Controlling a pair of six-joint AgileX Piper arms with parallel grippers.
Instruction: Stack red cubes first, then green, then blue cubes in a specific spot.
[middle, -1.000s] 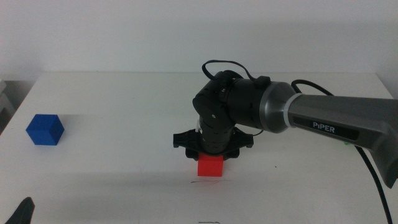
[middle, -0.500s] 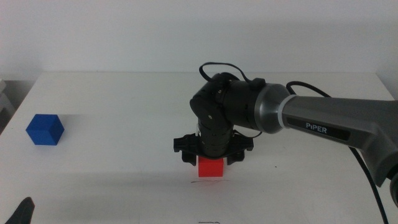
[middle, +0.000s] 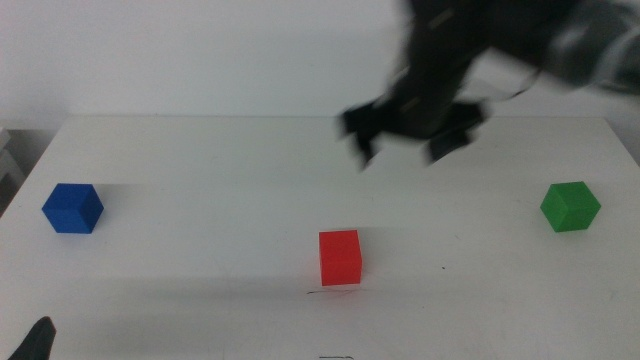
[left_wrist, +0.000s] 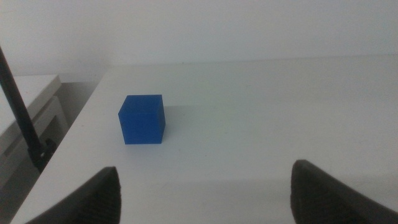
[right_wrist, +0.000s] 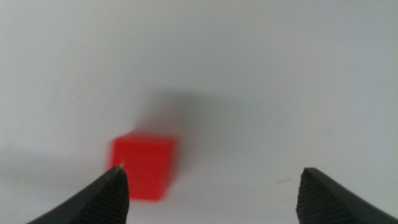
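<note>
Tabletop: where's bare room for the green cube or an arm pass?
Bare white table runs between the blue cube and red cube, and between red and the green cube. Only crowding: the open right gripper, blurred, above centre-back. Left gripper waits open near blue.

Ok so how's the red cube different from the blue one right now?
The red cube sits at the table's front centre, beside a thin dark line; the blue cube sits near the left edge. Red faces the middle camera squarely; blue is turned corner-on. Both look the same size, and nothing grips either.
</note>
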